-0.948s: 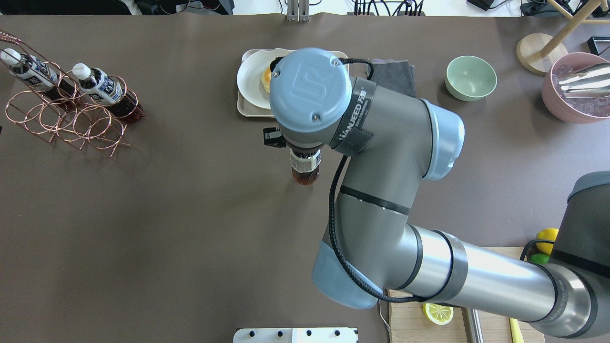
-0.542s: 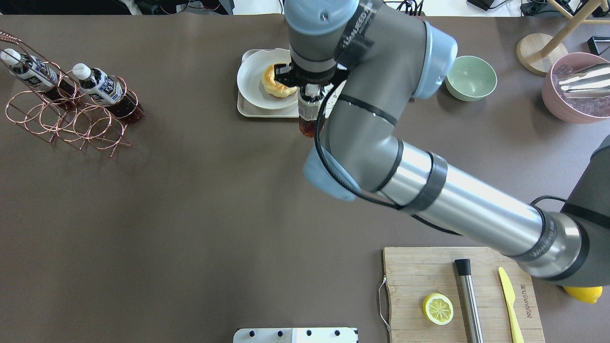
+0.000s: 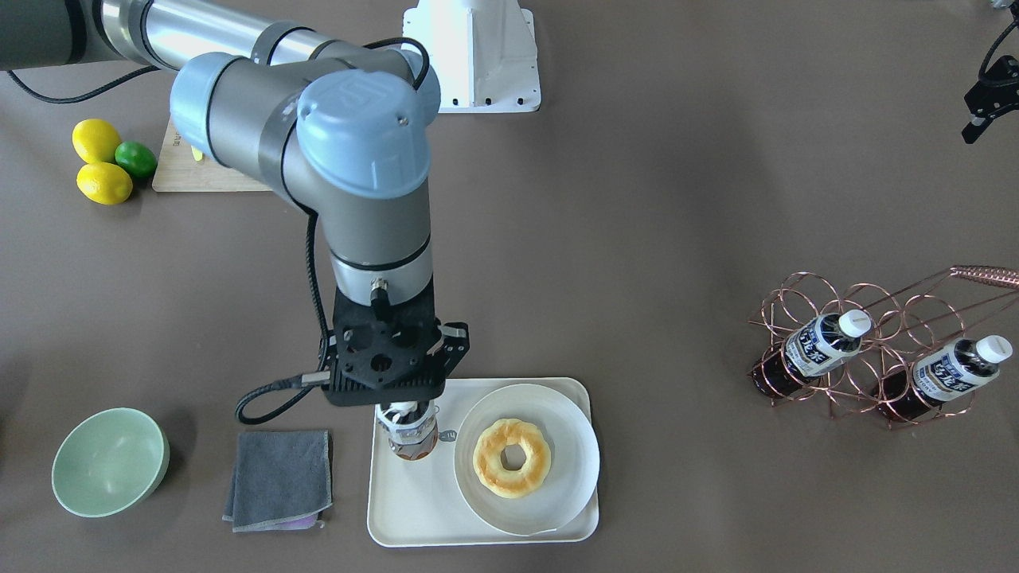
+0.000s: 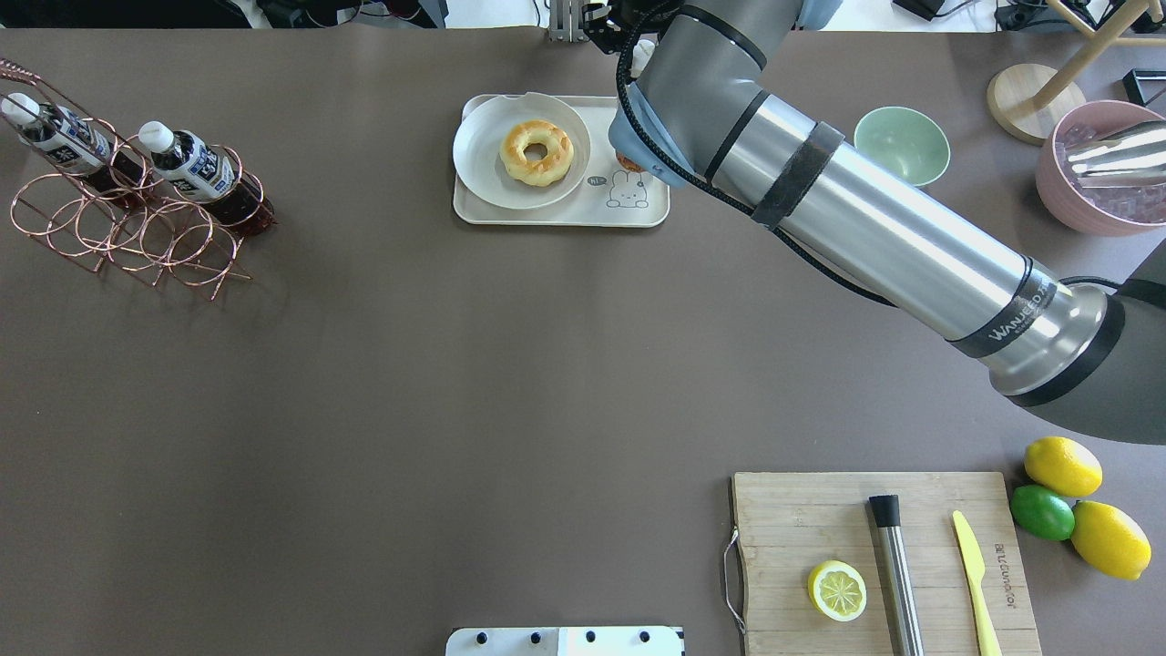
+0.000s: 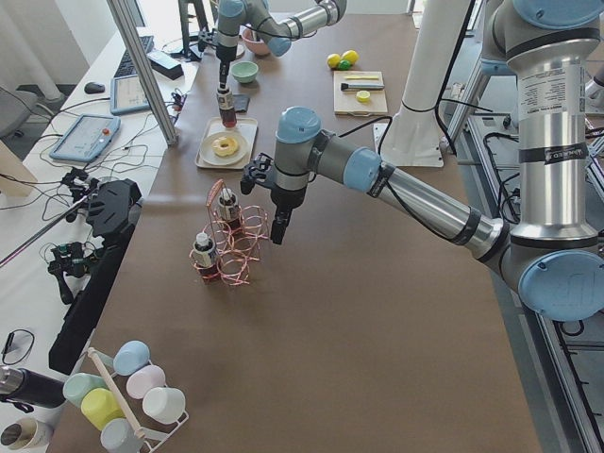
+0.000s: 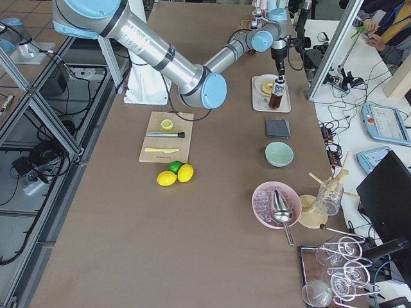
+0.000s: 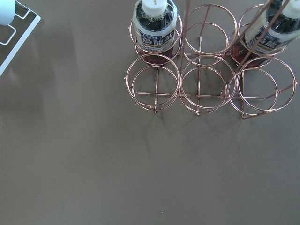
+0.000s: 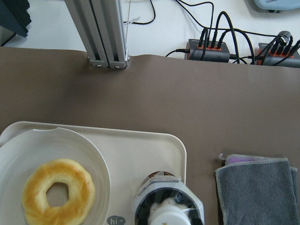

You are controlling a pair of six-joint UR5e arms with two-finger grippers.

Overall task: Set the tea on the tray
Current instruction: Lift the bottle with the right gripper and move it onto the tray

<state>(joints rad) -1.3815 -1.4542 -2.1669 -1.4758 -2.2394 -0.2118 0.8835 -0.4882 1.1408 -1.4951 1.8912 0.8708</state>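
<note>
My right gripper (image 3: 406,410) is shut on the neck of a tea bottle (image 3: 411,442) and holds it upright on or just above the cream tray (image 3: 414,509), in the tray's free part beside the plate. In the right wrist view the bottle's white cap (image 8: 168,214) sits over the tray (image 8: 140,143). In the overhead view my arm hides all but the bottle's brown base (image 4: 629,164). Two more tea bottles (image 4: 191,169) (image 4: 59,137) stand in the copper wire rack (image 4: 137,237). My left gripper (image 3: 973,131) hangs near that rack; I cannot tell if it is open.
A round white plate (image 4: 478,150) with a doughnut (image 4: 537,152) fills the tray's other half. A grey cloth (image 3: 279,477) and a green bowl (image 3: 110,461) lie beside the tray. A wooden cutting board (image 4: 783,510) and a pink bowl (image 4: 1093,182) are on my right side.
My right arm has carried the tea bottle away from me, from the bare table in front of the tray to over the tray beside the plate.
</note>
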